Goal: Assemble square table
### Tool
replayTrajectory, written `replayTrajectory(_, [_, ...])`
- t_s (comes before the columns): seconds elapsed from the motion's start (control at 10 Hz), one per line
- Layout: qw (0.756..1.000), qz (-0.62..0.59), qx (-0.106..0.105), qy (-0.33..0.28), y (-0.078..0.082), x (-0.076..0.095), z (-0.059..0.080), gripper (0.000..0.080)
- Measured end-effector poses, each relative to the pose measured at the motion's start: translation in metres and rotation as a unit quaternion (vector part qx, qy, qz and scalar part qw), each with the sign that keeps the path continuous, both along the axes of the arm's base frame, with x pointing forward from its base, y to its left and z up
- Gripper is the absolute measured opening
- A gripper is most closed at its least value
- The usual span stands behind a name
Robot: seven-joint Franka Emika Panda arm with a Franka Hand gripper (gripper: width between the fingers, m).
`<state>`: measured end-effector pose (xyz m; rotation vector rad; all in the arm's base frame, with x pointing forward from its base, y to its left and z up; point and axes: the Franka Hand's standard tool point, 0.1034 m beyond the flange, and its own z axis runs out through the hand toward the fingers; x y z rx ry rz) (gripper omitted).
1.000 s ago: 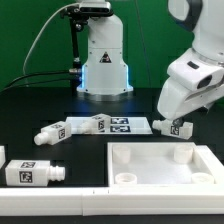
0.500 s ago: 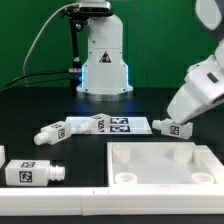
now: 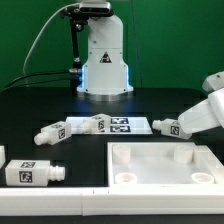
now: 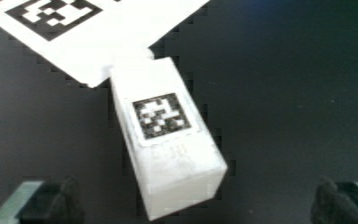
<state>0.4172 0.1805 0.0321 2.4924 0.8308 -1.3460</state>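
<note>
Square table panel (image 3: 160, 165) is laid rim-up at the exterior view's lower right, sockets (image 3: 125, 178) kept reachable, probably. One leg (image 4: 167, 135) by the marker board (image 4: 78, 30) is framed by the gripper (image 4: 190, 203), jaws spread wide, nothing grabbed yet.

We have the exterior view set low in front of the table (image 3: 40, 100), facing slightly downward across it at middle range toward the robot base (image 3: 104, 60) at 12 o'clock, with the square panel (image 3: 160, 165) nearest at 5 o'clock. Our wrist view looks down at a slant from very close, past its fingers (image 4: 34, 200). Both share one leg (image 4: 167, 135) and the marker board (image 4: 60, 25) end beside it; in the exterior view that leg (image 3: 168, 126) lies at 3 o'clock.
</note>
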Motion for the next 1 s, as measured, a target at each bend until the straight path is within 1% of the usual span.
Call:
replayTrajectory(0.1, [1.0, -0.001, 0.0, 0.0, -0.001, 0.0, 0.0, 0.0649])
replayTrajectory(0.2, [1.0, 0.012, 0.011, 0.003, -0.003, 0.001, -0.004, 0.0649])
replayTrajectory(0.3, [0.999, 0.03, 0.024, 0.008, -0.011, -0.002, -0.011, 0.0649])
replayTrajectory(0.4, [0.998, 0.048, 0.028, 0.016, -0.02, -0.003, -0.012, 0.0649])
replayTrajectory(0.5, [0.998, 0.055, 0.029, 0.019, -0.026, -0.004, -0.011, 0.0649])
replayTrajectory(0.6, [0.998, 0.055, 0.03, 0.016, -0.027, -0.008, -0.013, 0.0649])
replayTrajectory(0.7, [0.998, 0.049, 0.026, 0.01, -0.028, -0.013, -0.016, 0.0649])
replayTrajectory(0.8, [0.998, 0.049, 0.026, 0.011, -0.028, -0.012, -0.016, 0.0649])
replayTrajectory(0.9, [0.998, 0.049, 0.026, 0.011, -0.028, -0.012, -0.016, 0.0536])
replayTrajectory(1.0, [0.998, 0.049, 0.026, 0.011, -0.028, -0.013, -0.016, 0.0401])
